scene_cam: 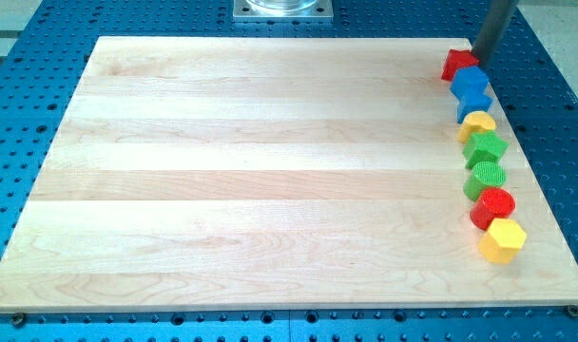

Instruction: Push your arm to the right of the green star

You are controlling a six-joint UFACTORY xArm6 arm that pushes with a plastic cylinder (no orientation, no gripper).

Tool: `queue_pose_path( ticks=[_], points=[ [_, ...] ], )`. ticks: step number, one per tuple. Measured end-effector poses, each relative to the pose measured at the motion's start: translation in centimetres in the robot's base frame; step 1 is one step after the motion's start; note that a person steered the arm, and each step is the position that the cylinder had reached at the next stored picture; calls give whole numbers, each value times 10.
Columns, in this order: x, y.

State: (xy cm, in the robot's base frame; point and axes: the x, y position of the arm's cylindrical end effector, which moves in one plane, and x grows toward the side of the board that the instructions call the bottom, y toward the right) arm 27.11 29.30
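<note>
The green star [485, 147] lies near the board's right edge, in a column of blocks. My tip [478, 57] is at the top right corner of the board, touching or just beside the right side of a red block [456, 64]. It is well above the green star in the view, with two blue blocks [471, 90] and a yellow block [478, 123] between them.
Below the green star come a green cylinder [486, 178], a red cylinder [493, 206] and a yellow hexagon [503, 239]. The wooden board [251, 171] lies on a blue perforated table [574, 142]. A metal mount [282, 9] is at the top.
</note>
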Motion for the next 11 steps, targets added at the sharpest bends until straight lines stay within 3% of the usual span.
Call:
queue_pose_path(
  ticks=[4, 11],
  points=[
    [140, 16],
    [179, -2]
  ],
)
